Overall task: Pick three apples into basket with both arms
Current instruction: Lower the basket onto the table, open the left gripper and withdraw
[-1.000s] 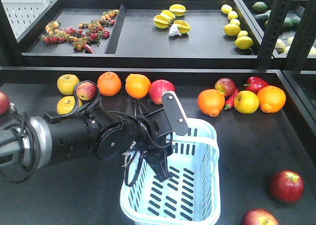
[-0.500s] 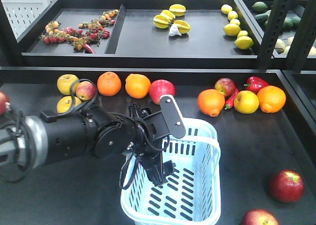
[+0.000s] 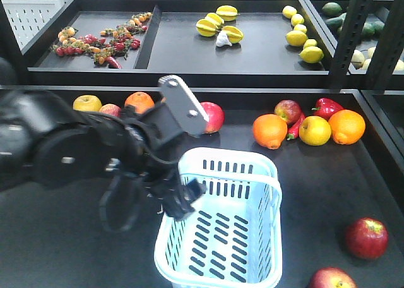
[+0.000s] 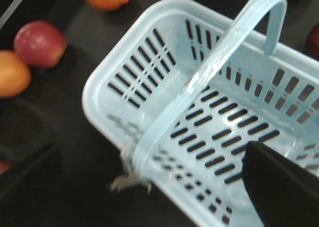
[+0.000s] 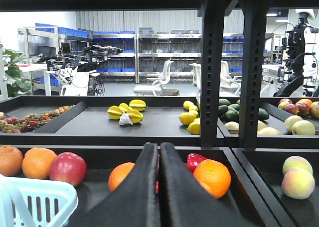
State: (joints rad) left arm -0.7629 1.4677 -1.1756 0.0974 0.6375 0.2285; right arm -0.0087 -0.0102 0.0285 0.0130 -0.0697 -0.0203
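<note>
left gripper [image 4: 152, 152] risen, agape, empty | right gripper [image 5: 158, 146] closed, empty | basket [image 3: 227, 153] on black shelf [image 3: 328, 174]

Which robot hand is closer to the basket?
Left. The left gripper hangs open right over the basket, at its left rim. The right gripper is shut, with the basket down to its left.

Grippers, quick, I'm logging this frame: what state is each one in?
Left gripper: open, holding nothing, over the basket.
Right gripper: shut, holding nothing.
</note>
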